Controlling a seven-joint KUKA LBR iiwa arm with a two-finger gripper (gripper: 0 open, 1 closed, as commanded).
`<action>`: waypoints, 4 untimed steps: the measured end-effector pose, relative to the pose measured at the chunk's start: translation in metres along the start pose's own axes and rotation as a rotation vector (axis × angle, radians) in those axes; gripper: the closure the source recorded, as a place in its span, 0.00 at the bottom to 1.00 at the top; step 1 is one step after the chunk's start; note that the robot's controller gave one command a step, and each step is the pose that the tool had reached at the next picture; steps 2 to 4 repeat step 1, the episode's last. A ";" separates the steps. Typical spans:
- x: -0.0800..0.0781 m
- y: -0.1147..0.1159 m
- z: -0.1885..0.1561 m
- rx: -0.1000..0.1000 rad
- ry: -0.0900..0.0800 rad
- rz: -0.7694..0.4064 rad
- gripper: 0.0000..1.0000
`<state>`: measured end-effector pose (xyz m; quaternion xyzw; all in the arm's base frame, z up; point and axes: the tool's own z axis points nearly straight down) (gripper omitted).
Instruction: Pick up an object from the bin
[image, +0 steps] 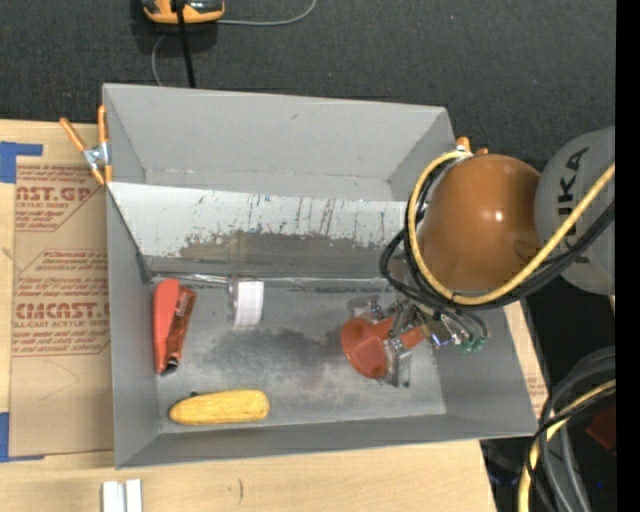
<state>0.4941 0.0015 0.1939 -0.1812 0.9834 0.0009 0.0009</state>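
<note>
My gripper (402, 345) is low in the right part of the bin, under the arm's orange dome. A red-orange rounded thing (362, 345), like a small cup or pepper, lies on the bin floor right against the gripper's left side. The view does not show whether the gripper has hold of it. A small white roll (247, 302) lies further left, near the foot of the back wall.
A red-orange stapler-like tool (170, 324) lies along the left wall. A yellow corn cob (219, 406) rests by the front wall at the lower left. Bare floor lies between the white roll, the cob and the red thing.
</note>
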 end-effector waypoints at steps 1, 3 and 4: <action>0.000 -0.003 -0.043 -0.001 -0.003 0.082 1.00; 0.000 -0.003 -0.043 -0.001 -0.003 0.082 1.00; 0.000 -0.003 -0.043 -0.001 -0.003 0.082 1.00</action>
